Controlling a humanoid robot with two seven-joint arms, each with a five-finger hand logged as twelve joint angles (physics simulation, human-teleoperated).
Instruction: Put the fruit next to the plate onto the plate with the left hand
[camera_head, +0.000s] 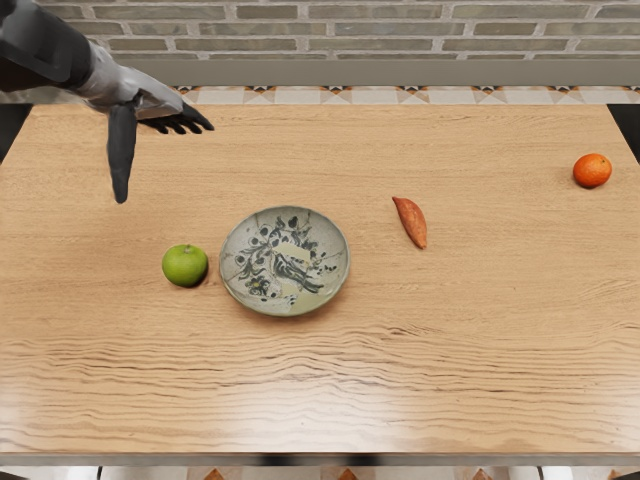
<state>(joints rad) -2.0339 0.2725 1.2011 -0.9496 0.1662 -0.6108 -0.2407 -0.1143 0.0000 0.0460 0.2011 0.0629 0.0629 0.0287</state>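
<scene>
Left hand (140, 115) hovers open, fingers spread, well beyond the apple (185, 265).

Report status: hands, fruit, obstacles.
Left hand open, raised at far left, holding nothing; right not in view. Green apple just left of plate, not on it. Nothing between hand and apple.

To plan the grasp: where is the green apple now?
In the head view, the green apple lies on the table, left of centre, beside the plate on its left.
</scene>
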